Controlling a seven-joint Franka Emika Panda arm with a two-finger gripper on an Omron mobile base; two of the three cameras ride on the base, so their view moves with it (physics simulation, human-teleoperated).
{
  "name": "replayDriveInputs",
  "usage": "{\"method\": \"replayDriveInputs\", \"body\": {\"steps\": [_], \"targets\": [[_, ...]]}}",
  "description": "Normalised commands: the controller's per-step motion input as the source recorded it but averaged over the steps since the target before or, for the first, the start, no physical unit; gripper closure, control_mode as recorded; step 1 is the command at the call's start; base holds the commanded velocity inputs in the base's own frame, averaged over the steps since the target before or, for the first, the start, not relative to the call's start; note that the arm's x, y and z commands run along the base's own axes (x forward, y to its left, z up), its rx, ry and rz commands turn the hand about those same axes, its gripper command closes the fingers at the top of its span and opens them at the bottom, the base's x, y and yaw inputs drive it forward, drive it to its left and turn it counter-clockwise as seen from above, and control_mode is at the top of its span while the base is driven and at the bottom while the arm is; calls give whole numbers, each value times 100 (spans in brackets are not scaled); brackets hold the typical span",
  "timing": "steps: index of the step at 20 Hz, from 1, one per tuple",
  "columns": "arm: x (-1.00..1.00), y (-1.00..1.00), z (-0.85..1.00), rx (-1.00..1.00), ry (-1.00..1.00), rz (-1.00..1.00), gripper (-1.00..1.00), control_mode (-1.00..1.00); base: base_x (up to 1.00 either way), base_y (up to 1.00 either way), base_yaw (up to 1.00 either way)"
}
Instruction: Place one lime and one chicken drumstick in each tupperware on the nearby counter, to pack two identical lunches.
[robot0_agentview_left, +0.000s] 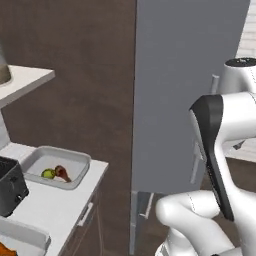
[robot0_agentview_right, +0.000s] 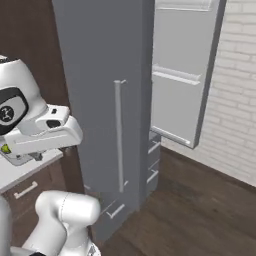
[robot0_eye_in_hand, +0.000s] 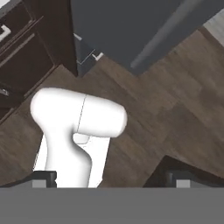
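One tupperware (robot0_agentview_left: 75, 161) sits on the pale counter (robot0_agentview_left: 55, 205) at the left, holding a green lime (robot0_agentview_left: 48, 173) and a brown chicken drumstick (robot0_agentview_left: 63, 173) side by side. The rim of a second tupperware (robot0_agentview_left: 30, 234) shows at the bottom left corner, with something orange (robot0_agentview_left: 5, 249) cut off by the frame edge. My gripper (robot0_eye_in_hand: 112, 179) is open and holds nothing. It points down at the dark wooden floor, well away from the counter. My arm bends up at the right of the left base view.
A dark boxy appliance (robot0_agentview_left: 11, 186) stands on the counter between the two trays. A tall grey cabinet (robot0_agentview_left: 185, 95) with a long handle (robot0_agentview_right: 119, 135) rises right of the counter. A pale shelf (robot0_agentview_left: 27, 80) hangs above the counter. Bare wooden floor (robot0_agentview_right: 200, 210) stretches toward a brick wall (robot0_agentview_right: 237, 100).
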Motion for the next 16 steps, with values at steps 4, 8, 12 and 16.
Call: {"method": "replayDriveInputs", "body": {"steps": [4, 8, 12, 16], "targets": [[0, 0, 0, 0, 0, 0, -100, 100, 28, -8, -78], [0, 0, 0, 0, 0, 0, -100, 100, 30, -29, -75], [0, 0, 0, 0, 0, 0, -100, 100, 45, -35, -69], [0, 0, 0, 0, 0, 0, -100, 100, 80, -82, -44]]}}
